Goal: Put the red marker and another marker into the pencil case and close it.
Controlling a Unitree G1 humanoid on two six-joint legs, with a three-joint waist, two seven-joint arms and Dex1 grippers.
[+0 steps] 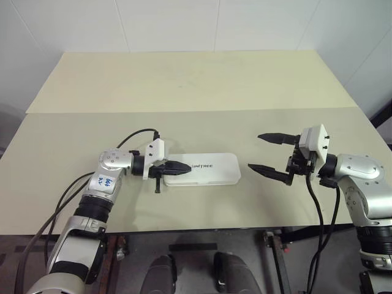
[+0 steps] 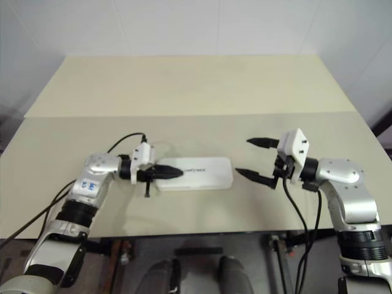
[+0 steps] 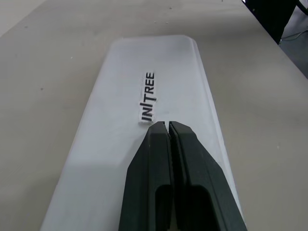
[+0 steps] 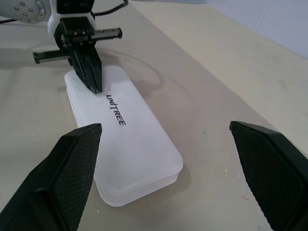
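Two jaws: my left gripper (image 1: 184, 166) pinched empty on the closed pencil case (image 1: 211, 169) near the counter's front edge, right gripper (image 1: 267, 154) wide open; off-centre pressing could skid the case.

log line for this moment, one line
pencil case: lid down, flat on table | left gripper: shut, tips over case's lid | right gripper: open, empty, apart from case | markers: not visible
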